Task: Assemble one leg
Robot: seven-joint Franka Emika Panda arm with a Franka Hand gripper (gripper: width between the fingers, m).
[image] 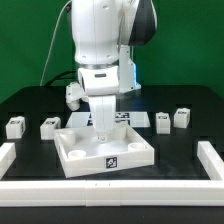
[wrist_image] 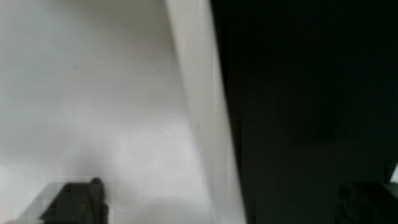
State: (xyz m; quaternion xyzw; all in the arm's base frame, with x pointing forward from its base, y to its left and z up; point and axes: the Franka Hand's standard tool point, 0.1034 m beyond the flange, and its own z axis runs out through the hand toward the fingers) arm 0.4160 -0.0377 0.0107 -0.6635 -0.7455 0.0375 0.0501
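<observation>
Four small white legs with marker tags stand on the black table: two at the exterior view's left (image: 14,127) (image: 49,127) and two at its right (image: 163,122) (image: 182,118). The large white square piece (image: 75,157) with raised rim lies in the middle front. My gripper (image: 103,130) hangs low over the far side of that piece, away from every leg. In the wrist view the gripper (wrist_image: 222,205) is open wide and empty. One dark fingertip (wrist_image: 71,203) shows over the white surface (wrist_image: 89,100), the other over the black table. No leg shows in the wrist view.
The marker board (image: 128,118) lies just behind the square piece, partly hidden by the arm. A low white border (image: 210,160) runs along the table's sides and front. A white part of the arm sits left of the gripper in the exterior view.
</observation>
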